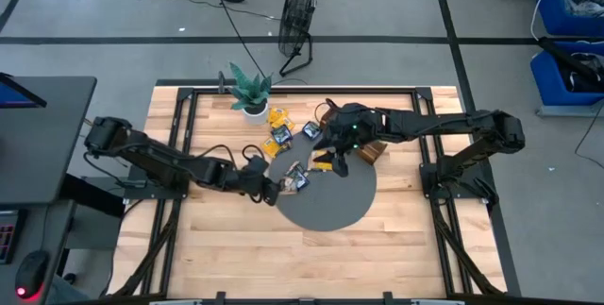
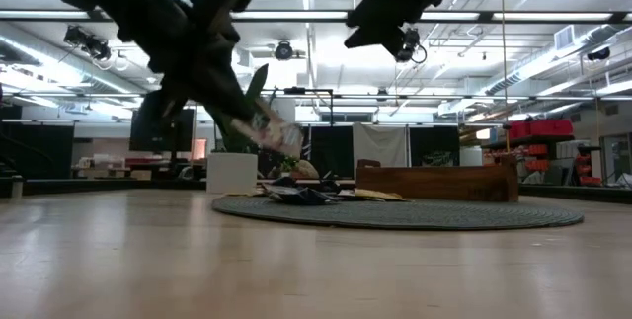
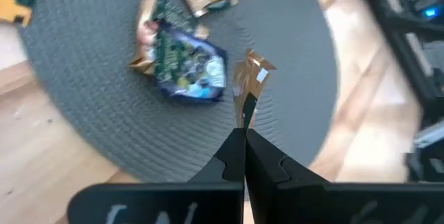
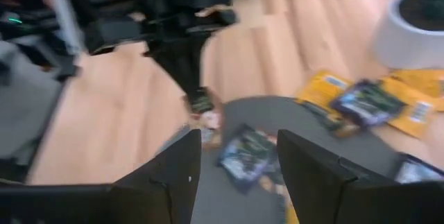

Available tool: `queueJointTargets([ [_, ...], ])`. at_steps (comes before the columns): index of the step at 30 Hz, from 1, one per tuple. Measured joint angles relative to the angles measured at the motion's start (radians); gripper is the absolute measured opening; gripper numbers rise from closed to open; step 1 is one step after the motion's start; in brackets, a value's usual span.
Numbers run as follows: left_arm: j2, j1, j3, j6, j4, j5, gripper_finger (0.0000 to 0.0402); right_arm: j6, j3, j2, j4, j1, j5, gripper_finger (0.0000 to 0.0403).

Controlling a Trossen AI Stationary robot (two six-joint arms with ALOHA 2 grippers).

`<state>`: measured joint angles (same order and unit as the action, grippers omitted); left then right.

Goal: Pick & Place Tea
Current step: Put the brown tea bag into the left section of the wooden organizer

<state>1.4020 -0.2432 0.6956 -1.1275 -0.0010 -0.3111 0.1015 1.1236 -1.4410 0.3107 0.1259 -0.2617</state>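
Tea packet [image 3: 248, 85] pinched in left gripper [image 3: 243, 132].

From my end, overhead view's evenly lit, sharp, soft shadows only. Low view is backlit: ceiling strip lights [image 2: 326, 15] glare across top of frame, arms just silhouettes, foreground tabletop [image 2: 296, 270] soft. Both wrist views smeared w/ motion blur, esp. toward upper edges; near fingers sharpest.
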Motion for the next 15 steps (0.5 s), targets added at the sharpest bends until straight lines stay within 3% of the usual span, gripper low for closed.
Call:
queueJointTargets([
  [9, -0.109, 0.028, 0.002, 0.243, -0.002, 0.022, 0.0001, 0.006, 0.000, 0.000, -0.107, 0.003, -0.156, 0.0197],
  [15, -0.123, 0.088, 0.062, 0.429, -0.034, 0.112, 0.0001, 0.022, 0.074, -0.038, -0.082, 0.004, -0.169, 0.0197],
])
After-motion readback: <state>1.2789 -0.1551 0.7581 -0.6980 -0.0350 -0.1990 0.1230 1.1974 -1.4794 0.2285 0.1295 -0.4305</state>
